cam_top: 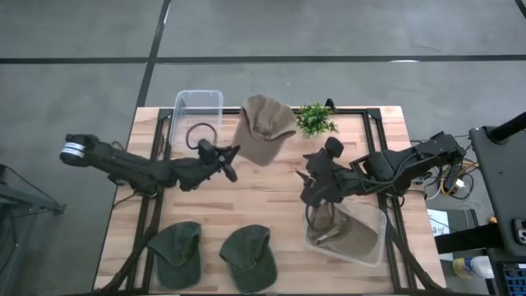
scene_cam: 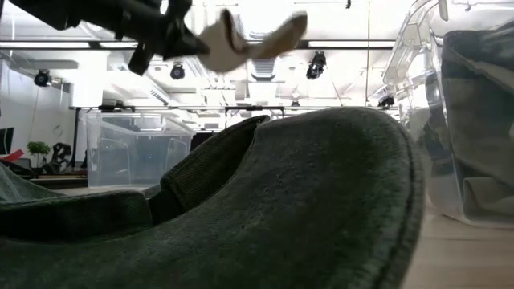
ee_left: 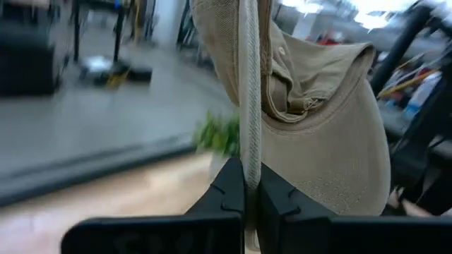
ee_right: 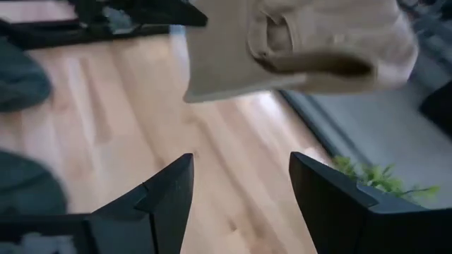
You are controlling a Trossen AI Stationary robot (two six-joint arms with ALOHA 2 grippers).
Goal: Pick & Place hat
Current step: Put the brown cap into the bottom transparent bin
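A tan hat (cam_top: 263,131) is up in the air over the far middle of the table, next to my left gripper (cam_top: 231,158), which is shut on it. The low view shows this hat (scene_cam: 250,36) lifted well above the table. My right gripper (ee_right: 240,194) is open over the right half of the table, near a clear bin (cam_top: 371,247) at the near right that holds another tan hat (cam_top: 345,234). The right wrist view has the held hat (ee_right: 304,42) ahead of the open fingers, apart from them. Two green hats (cam_top: 177,251) (cam_top: 246,256) lie on the near edge. My left gripper pinches the tan hat's brim (ee_left: 248,141) at its edge between the two fingers (ee_left: 226,194), the brim standing edge-on between them. The fingers come roughly level from the table's left. The hat is lifted clear, its crown (ee_left: 311,77) beyond the fingers.
An empty clear bin (cam_top: 198,103) stands at the far left, just behind the left gripper. A small green plant (cam_top: 315,120) sits at the far edge, right of the held hat. A green hat (scene_cam: 265,217) fills the low view's foreground. Bare wood shows mid-table.
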